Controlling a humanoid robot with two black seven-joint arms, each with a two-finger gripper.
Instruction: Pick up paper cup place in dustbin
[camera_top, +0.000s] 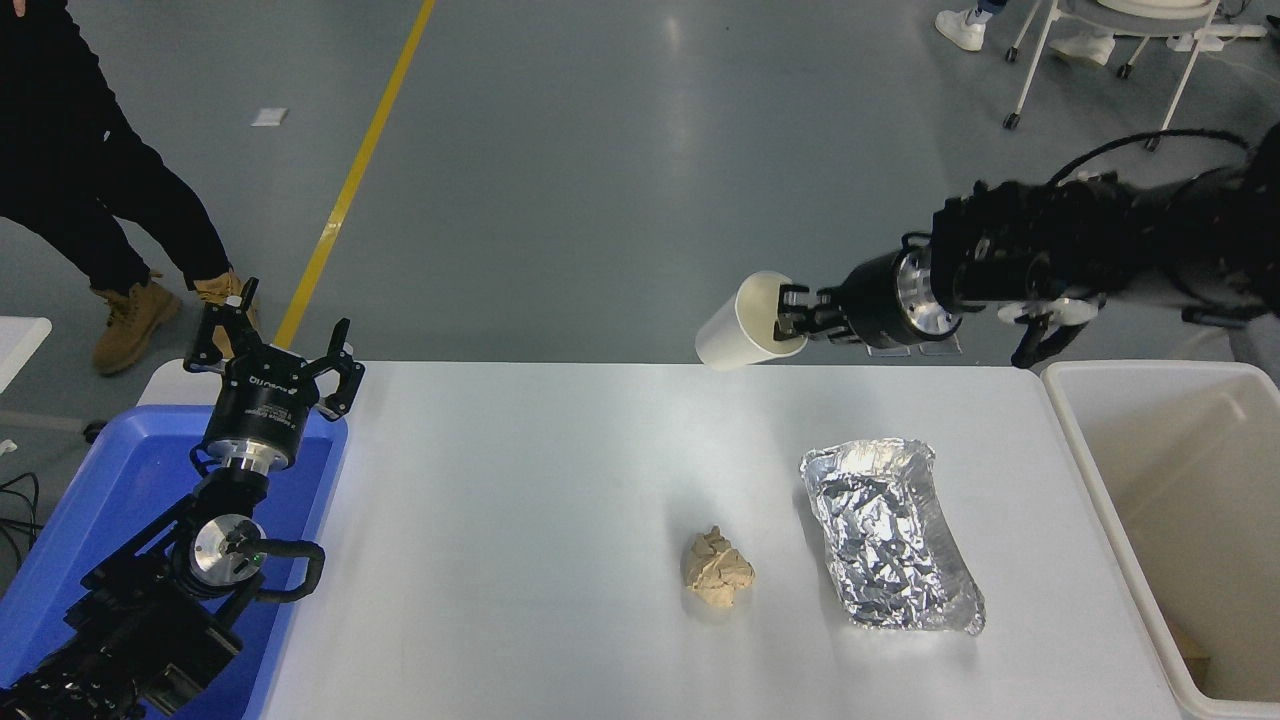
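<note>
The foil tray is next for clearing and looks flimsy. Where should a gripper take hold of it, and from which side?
Probably best: grip the foil tray across its narrower far end from above. It lies flat with its long axis running toward the camera, and that upturned crinkled rim faces open table. The crumpled paper ball sits apart on its left, so it should not interfere.
</note>
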